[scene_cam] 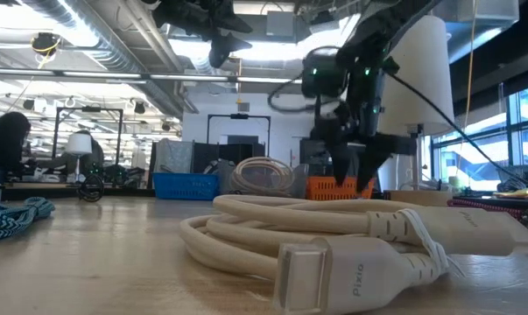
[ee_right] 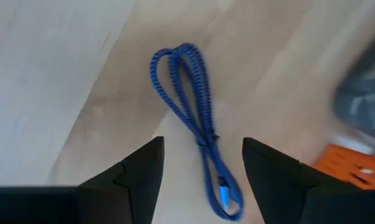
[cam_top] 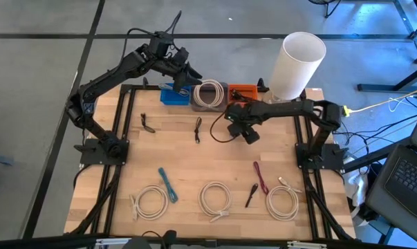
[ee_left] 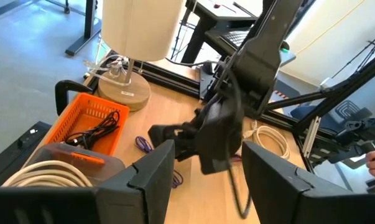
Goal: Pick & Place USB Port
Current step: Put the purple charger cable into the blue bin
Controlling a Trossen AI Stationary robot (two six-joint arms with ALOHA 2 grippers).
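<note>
The blue cable [ee_right: 190,93] lies folded into a long narrow loop on the bare wood, apart from the other cables. In the right wrist view it shows in the gap between the right gripper's [ee_right: 203,146] two dark fingers, which are spread wide and hold nothing. The gripper hangs above the cable without touching it. From overhead the right gripper [cam_top: 246,131] covers the cable, at about 1 o'clock from the table's middle.

Just beyond it, toward 12 o'clock, three bins stand in a row along the far edge. The orange bin [cam_top: 243,90] holds a black lead, the grey bin [cam_top: 208,95] holds a white coil, and the blue bin [cam_top: 172,96] is at the row's 9 o'clock end. A white lamp [cam_top: 295,64] on a round wooden base stands at 3 o'clock from the orange bin.

The left gripper [cam_top: 187,76] hovers over the bins with its fingers also spread and empty, and its wrist camera looks across at the right arm.

Two small black cables [cam_top: 147,123] and [cam_top: 198,129] lie at 9 o'clock from the right gripper. Along the near edge, toward 6 o'clock, lie three white coils [cam_top: 215,199], a teal cable [cam_top: 168,185], a red cable [cam_top: 261,178] and another black one [cam_top: 252,195]. None of these lies between the gripper and the blue cable.
</note>
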